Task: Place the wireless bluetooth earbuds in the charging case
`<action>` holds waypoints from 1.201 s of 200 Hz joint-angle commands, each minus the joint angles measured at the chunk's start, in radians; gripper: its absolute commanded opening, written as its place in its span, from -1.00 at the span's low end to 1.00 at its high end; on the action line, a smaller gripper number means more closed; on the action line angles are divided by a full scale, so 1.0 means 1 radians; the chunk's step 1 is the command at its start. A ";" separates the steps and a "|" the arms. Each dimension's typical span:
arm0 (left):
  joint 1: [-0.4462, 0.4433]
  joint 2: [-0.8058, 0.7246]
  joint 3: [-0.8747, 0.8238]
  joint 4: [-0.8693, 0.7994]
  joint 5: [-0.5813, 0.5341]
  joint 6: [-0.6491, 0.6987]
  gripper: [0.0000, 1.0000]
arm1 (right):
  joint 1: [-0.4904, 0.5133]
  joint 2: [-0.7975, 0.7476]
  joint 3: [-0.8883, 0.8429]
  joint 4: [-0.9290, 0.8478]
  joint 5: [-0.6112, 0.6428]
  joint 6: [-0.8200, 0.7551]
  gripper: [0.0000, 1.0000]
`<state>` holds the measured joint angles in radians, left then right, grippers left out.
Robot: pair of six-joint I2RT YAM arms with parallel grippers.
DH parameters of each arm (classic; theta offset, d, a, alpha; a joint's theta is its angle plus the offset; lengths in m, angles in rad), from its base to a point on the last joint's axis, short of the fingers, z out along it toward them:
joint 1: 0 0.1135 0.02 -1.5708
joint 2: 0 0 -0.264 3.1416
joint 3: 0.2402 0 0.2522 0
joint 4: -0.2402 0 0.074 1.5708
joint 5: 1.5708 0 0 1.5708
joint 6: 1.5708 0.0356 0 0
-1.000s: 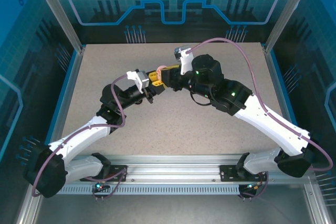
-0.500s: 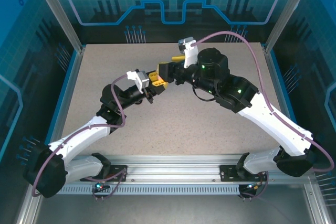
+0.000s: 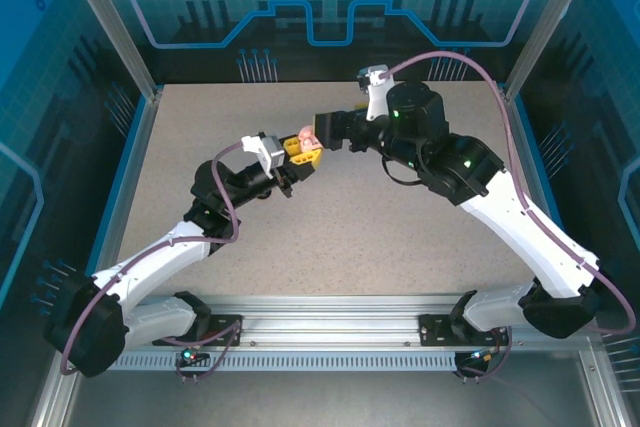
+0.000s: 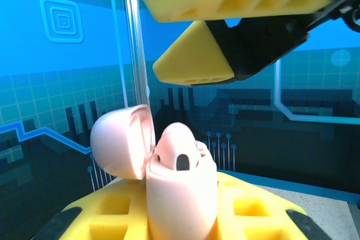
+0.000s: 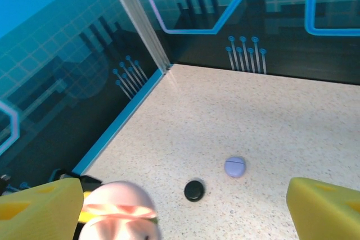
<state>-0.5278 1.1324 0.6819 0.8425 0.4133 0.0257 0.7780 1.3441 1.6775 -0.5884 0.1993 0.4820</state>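
Speckled table (image 3: 350,237), blue-patterned walls (image 3: 330,7), perhaps glass.

Pink charging case (image 4: 180,189): base cut off by bottom edge in left wrist view, flanks buried between left fingers (image 4: 256,212). Contents of its well too dark to tell. Right fingers (image 4: 194,60) clipped by top edge, slightly blurred. Black case (image 5: 194,190) and lilac case (image 5: 235,166) on desk (image 5: 270,116) in right wrist view: lid seam visible only on the lilac one.
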 commanded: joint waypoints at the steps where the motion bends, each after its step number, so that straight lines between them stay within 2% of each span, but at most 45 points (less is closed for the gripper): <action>1: -0.014 0.006 0.019 0.015 0.013 -0.006 -1.00 | -0.050 0.024 0.041 -0.078 -0.035 0.015 0.91; 52: -0.041 0.040 0.023 0.022 0.025 -0.014 -1.00 | -0.190 0.122 0.167 -0.244 -0.188 0.018 0.92; 82: -0.059 0.071 0.033 0.031 0.029 -0.021 -1.00 | -0.226 0.182 0.232 -0.321 -0.246 0.008 0.89; 143: -0.084 0.119 0.048 0.049 0.028 -0.028 -1.00 | -0.259 0.197 0.206 -0.268 -0.378 0.009 0.72; 163: -0.087 0.137 0.055 0.061 0.030 -0.036 -1.00 | -0.264 0.210 0.208 -0.248 -0.461 0.006 0.57; 176: -0.090 0.145 0.062 0.065 0.032 -0.038 -1.00 | -0.265 0.230 0.222 -0.252 -0.495 0.005 0.39; 218: -0.095 0.164 0.085 0.066 0.033 -0.040 -1.00 | -0.264 0.279 0.242 -0.274 -0.523 -0.001 -0.14; 240: -0.097 0.167 0.092 0.063 0.035 -0.040 -1.00 | -0.264 0.295 0.242 -0.275 -0.536 -0.004 -0.29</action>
<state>-0.6147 1.2953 0.7319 0.8654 0.4252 -0.0010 0.5224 1.6245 1.8923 -0.8536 -0.2890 0.4911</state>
